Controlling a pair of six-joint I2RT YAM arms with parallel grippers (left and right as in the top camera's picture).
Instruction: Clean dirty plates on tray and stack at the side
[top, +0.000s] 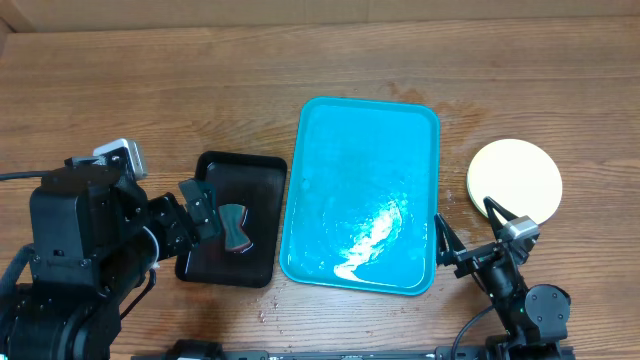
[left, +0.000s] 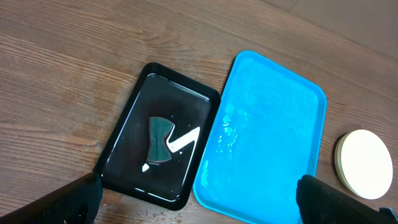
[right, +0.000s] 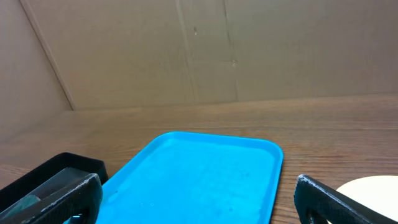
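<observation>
My overhead camera looks straight down on the tabletop (top: 120, 90). My left wrist view looks steeply down from high up; the right wrist one sits low, facing the cardboard wall (right: 249, 50). All three share the turquoise tray (top: 360, 190).

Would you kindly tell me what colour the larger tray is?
The tray is bright turquoise blue, clearest in the overhead view.

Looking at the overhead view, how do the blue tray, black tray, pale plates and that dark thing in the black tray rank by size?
Largest to smallest:
1. blue tray
2. black tray
3. pale plates
4. dark thing
All sit at about the same depth, so the order is safe.
</observation>
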